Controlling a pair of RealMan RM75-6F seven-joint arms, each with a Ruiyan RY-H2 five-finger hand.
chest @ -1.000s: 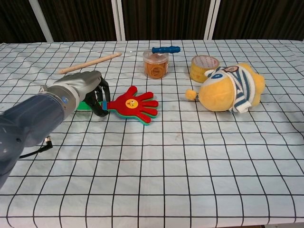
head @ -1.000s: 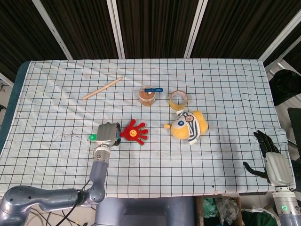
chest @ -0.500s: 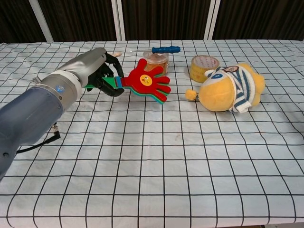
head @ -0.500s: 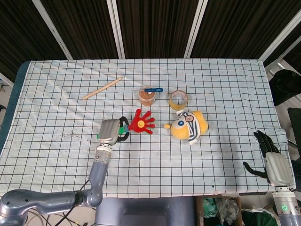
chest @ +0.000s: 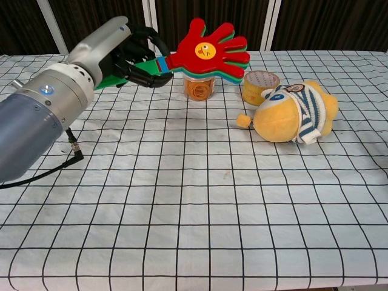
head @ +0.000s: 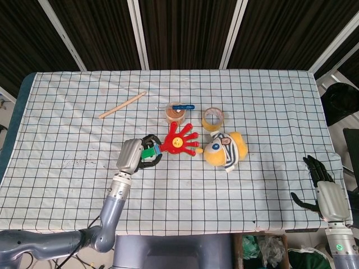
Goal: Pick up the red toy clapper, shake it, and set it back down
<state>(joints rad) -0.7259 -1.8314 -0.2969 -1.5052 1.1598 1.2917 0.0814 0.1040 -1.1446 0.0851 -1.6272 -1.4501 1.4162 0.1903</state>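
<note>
The red toy clapper (head: 179, 141) (chest: 209, 50), shaped like a hand with a yellow face sticker, is up in the air above the checked cloth. My left hand (head: 136, 155) (chest: 124, 54) grips its green handle, with the clapper's palm pointing to the right. In the chest view the clapper hangs in front of the small jar. My right hand (head: 325, 191) stays at the table's right front corner, fingers apart, holding nothing.
A yellow plush toy (head: 225, 150) (chest: 293, 113) lies right of the clapper. Behind it are a tape roll (head: 213, 118) (chest: 259, 86) and a small jar (head: 175, 115) with a blue screwdriver (head: 181, 107) across it. A wooden stick (head: 122, 105) lies at the back left.
My left hand has lifted the clapper off the cloth, carrying it up and to the right. The right hand has stayed still.
</note>
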